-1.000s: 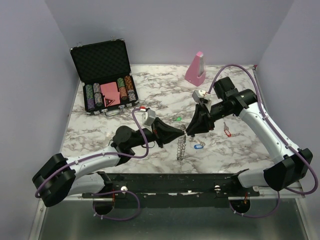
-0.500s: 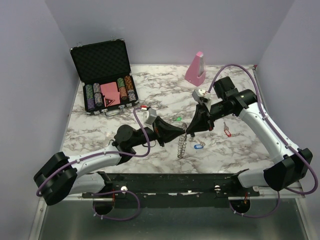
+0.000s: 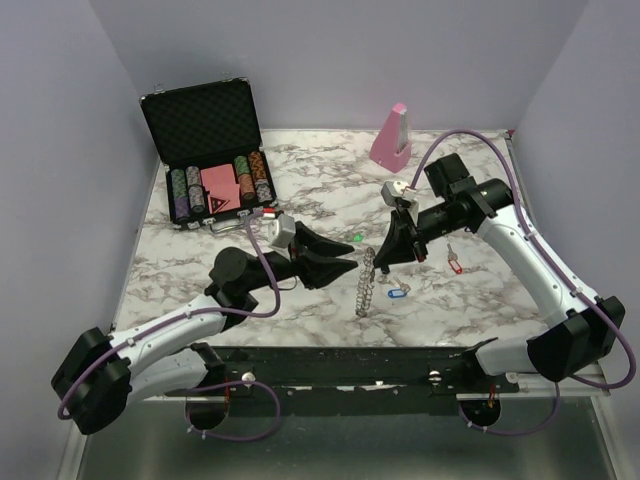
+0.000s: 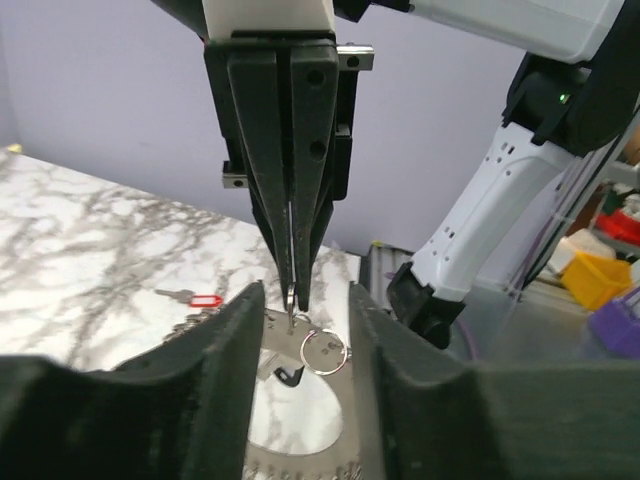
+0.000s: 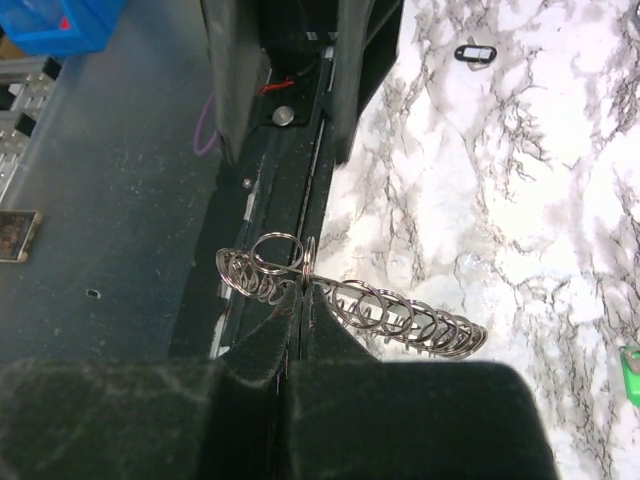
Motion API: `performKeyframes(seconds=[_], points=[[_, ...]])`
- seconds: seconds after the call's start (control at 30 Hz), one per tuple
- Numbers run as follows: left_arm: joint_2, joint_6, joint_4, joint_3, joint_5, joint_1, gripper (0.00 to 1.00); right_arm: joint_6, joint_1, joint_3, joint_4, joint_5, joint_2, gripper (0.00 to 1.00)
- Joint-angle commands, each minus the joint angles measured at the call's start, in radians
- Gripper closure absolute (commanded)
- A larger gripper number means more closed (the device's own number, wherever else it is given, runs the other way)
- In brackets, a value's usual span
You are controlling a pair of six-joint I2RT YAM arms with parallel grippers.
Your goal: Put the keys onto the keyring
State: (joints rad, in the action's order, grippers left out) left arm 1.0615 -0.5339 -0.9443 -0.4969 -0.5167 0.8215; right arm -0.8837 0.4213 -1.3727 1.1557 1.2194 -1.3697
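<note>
We see the keyring [image 5: 380, 305] standing on edge near the front middle of the table [image 3: 200, 250], between the two grippers. From above it reads as a thin coil. We cannot tell whether its lower end touches the marble.

The right gripper [image 3: 381, 264] comes down from the far right, and its jaws are pinched together on one of the small loops at the ring's upper rim. The left gripper [image 3: 348, 266] reaches in from the left with its jaws about halfway apart. Its fingers [image 4: 225, 370] are both to the left of the ring, their tips short of it, and we see them gripping nothing.

None of the keys is on the ring. The blue key [image 3: 394, 294] lies just right of the ring, the red key [image 3: 456, 266] farther right, the green key [image 3: 357, 238] just behind the grippers, and the black key [image 5: 474, 52] lies apart on the marble.
</note>
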Motion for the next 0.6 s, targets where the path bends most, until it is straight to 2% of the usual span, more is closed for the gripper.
performKeyframes(seconds=[0.0, 0.13, 0.23, 0.43, 0.57], points=[[-0.087, 0.104, 0.171, -0.018, -0.136, -0.047, 0.48, -0.058, 0.001, -0.034, 0.054, -0.041, 0.001, 1.00], [-0.081, 0.256, 0.433, -0.130, -0.233, -0.053, 0.46, -0.126, 0.001, -0.063, 0.125, -0.054, -0.022, 1.00], [-0.057, 0.339, 0.557, -0.199, -0.255, -0.053, 0.45, -0.141, 0.001, -0.074, 0.144, -0.063, -0.028, 1.00], [-0.014, 0.480, 0.605, -0.262, -0.250, -0.051, 0.45, -0.152, 0.001, -0.072, 0.151, -0.063, -0.034, 1.00], [0.032, 0.514, 0.647, -0.313, -0.255, -0.048, 0.49, -0.153, 0.000, -0.072, 0.153, -0.060, -0.035, 1.00]])
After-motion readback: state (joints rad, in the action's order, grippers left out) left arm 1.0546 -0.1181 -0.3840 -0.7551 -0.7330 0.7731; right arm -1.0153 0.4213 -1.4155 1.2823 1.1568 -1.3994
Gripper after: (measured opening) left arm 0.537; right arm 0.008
